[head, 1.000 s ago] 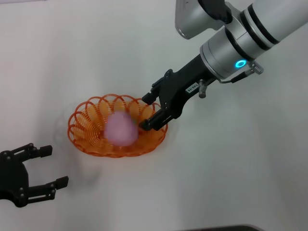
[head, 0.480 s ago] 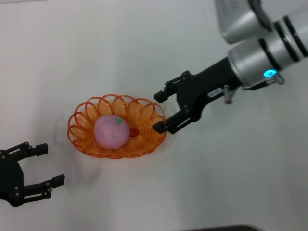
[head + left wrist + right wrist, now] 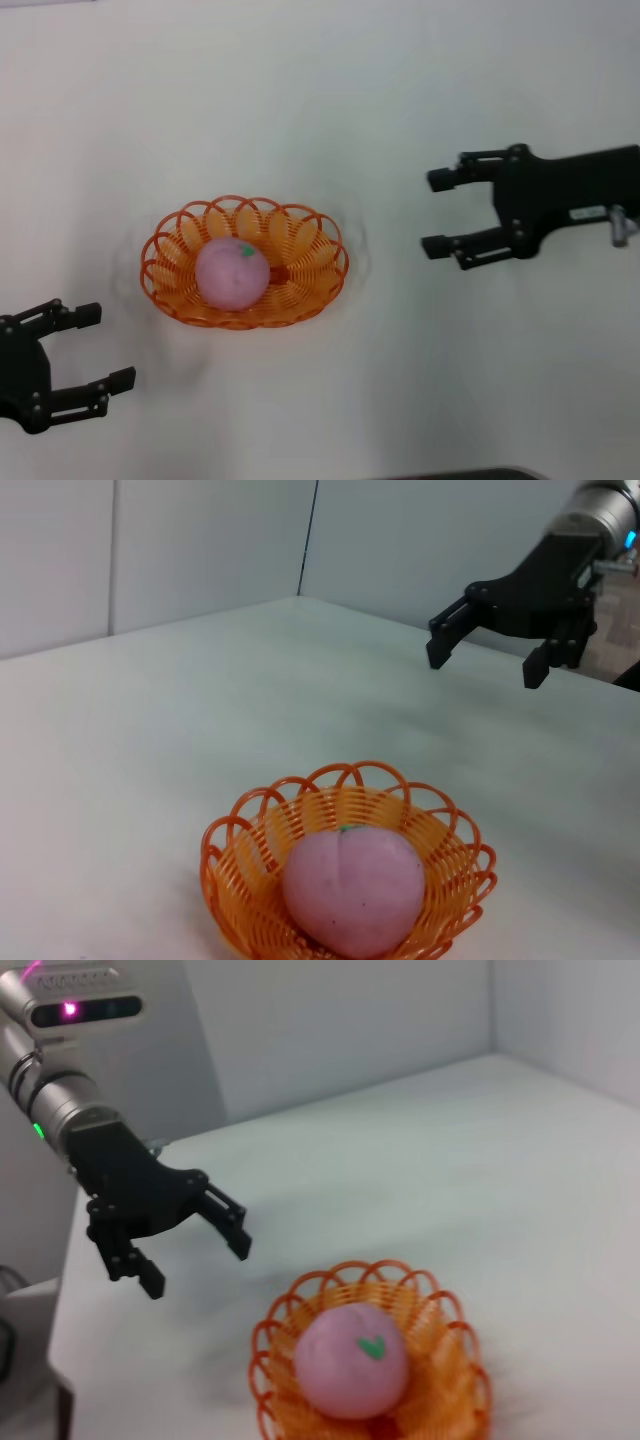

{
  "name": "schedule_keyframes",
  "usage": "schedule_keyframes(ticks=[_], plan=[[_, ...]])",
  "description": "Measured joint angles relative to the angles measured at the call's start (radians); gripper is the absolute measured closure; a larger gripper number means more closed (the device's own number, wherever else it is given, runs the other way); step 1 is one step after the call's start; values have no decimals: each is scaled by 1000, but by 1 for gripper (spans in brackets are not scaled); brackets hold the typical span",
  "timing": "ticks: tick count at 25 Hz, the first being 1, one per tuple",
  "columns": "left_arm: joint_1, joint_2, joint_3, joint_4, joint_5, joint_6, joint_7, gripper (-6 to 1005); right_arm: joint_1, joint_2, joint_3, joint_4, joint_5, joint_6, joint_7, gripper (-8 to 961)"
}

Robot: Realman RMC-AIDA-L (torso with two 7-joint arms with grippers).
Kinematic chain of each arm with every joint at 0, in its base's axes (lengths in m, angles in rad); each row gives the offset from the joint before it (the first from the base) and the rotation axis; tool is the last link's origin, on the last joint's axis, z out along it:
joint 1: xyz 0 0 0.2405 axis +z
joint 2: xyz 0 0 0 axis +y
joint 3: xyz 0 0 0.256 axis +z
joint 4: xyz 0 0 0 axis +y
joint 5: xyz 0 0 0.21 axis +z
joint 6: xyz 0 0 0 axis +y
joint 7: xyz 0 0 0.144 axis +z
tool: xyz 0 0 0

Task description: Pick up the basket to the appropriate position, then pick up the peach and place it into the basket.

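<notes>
The right hand (image 3: pixel 437 212) is a black two-fingered unit, empty, with its fingers spread wide. It sits above the white bench (image 3: pixel 320 90), to the right of the basket and well apart from it, fingertips pointing toward the basket. From the left wrist view the same right hand (image 3: pixel 487 656) shows beyond the basket, raised off the bench surface, holding nothing.

The left hand (image 3: pixel 106 346) is also black and two-fingered, empty, fingers spread wide. It lies at the near left of the bench, apart from the basket, fingertips pointing right. In the right wrist view the left hand (image 3: pixel 195 1243) appears off the bench surface on the far side of the basket, with a green light lit on the silver arm section behind it.

Between the two hands stands the oval orange plastic wire-look basket (image 3: pixel 310 285), upright on the bench. Its rim is a ring of open loops forming a scalloped edge, and its walls are close-set thin ribs running down toward the base. No hand touches it.

Inside the basket rests the round pink ball-like peach (image 3: pixel 230 275). It sits left of the basket's centre as seen from the head view and rises above the rim. Its skin is pale pink with faintly darker patches, a shallow crease runs down one side, and a small green mark sits on top. The peach (image 3: pixel 350 1363) fills much of the basket's hollow, with the ribbed wall visible around it.
</notes>
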Motion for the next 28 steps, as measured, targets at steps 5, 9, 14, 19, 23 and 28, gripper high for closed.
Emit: schedule_keyframes(ticks=[5,9,14,19,23,28], plan=[[0,-1,6,-1,1,0,0,141,-72,-1,78,18,-1,-2,-128,77],[0,-2,6,-1,2,0,1,143,-111,-2,105,30,-6,-4,-179,77],[1,-2,7,-1,2,-3,2,145,-142,-5,120,60,-25,8,-208,77],[-3,-1,10,-4,2,-4,2,146,-150,-5,140,70,-47,29,-224,77],[-6,0,10,-13,2,-7,2,146,-144,-4,161,78,-48,48,-238,77],[-4,0,11,-16,3,-12,2,147,-129,-2,162,81,-49,62,-240,77]])
